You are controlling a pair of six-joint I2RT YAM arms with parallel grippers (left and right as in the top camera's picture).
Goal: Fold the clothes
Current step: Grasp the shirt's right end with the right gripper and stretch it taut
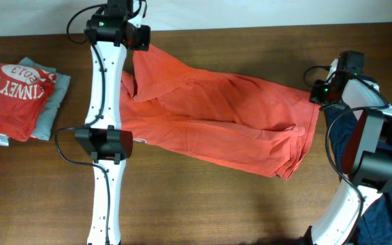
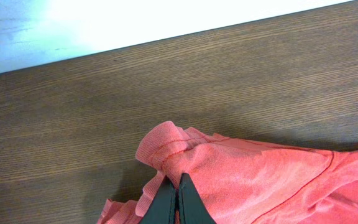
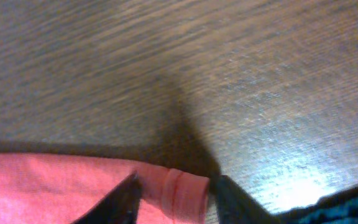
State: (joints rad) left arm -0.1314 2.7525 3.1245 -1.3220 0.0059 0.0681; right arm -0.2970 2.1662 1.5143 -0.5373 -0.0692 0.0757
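An orange-red shirt [image 1: 216,119] lies spread across the wooden table from the back left to the right. My left gripper [image 1: 139,39] is at its back-left corner. In the left wrist view its jaws [image 2: 178,190] are shut on a bunched fold of the shirt [image 2: 260,180]. My right gripper [image 1: 316,92] is at the shirt's right edge. In the right wrist view its fingers [image 3: 176,190] are open, with the shirt's hem [image 3: 182,190] between them on the table.
A folded red shirt with white print [image 1: 12,92] lies on a grey garment [image 1: 53,102] at the far left. Dark blue cloth [image 1: 390,207] lies at the right edge under the right arm, and also shows in the right wrist view [image 3: 353,208].
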